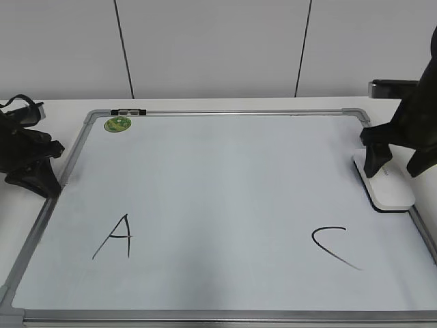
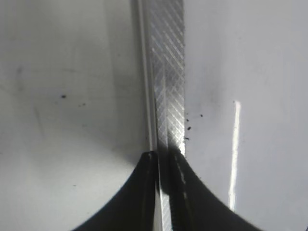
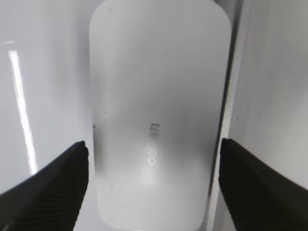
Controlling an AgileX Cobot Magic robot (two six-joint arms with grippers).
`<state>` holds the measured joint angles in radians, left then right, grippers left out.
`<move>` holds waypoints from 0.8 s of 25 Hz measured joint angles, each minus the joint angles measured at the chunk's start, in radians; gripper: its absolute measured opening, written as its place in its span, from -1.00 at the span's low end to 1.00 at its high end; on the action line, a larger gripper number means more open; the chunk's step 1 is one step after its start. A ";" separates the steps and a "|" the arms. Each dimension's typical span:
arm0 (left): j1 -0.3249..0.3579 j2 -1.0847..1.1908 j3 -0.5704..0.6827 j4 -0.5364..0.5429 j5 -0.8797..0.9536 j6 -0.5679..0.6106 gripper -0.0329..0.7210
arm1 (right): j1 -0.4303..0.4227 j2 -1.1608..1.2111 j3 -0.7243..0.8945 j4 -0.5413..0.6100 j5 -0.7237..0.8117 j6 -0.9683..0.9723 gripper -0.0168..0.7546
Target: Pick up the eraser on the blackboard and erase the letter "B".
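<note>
The eraser is a white oblong block lying at the right edge of the blackboard. In the right wrist view the eraser fills the middle, with tiny grey lettering on top. My right gripper is open and straddles the eraser's near end, one finger on each side. My left gripper is shut and empty over the board's left frame, fingertips together. No letter "B" shows on the board; the space between the other two letters is blank.
A black letter "A" is at the board's front left and a black "C" at the front right. A small green round magnet sits at the back left corner. A small black-and-white object lies on the back frame.
</note>
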<state>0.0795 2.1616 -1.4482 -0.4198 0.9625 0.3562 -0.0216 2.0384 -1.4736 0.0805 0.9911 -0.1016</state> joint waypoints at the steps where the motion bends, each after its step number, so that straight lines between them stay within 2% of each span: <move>1: 0.000 0.000 0.000 0.000 0.000 0.000 -0.82 | 0.000 -0.015 0.000 -0.004 0.005 0.000 0.67; 4: 0.000 0.000 0.000 -0.004 0.000 0.000 -0.77 | 0.000 -0.070 0.000 -0.013 0.033 0.000 0.67; 6: 0.000 0.000 0.000 -0.003 -0.003 0.000 -0.66 | 0.000 -0.102 -0.009 -0.015 0.064 0.000 0.67; 14: 0.000 0.009 -0.105 0.004 0.068 0.000 0.09 | 0.000 -0.198 -0.028 -0.022 0.140 -0.001 0.62; 20: 0.000 -0.081 -0.186 0.005 0.200 -0.039 0.17 | 0.000 -0.286 -0.032 -0.022 0.215 -0.002 0.59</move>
<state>0.0795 2.0806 -1.6347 -0.4144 1.1621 0.3170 -0.0216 1.7523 -1.5054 0.0582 1.2061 -0.1039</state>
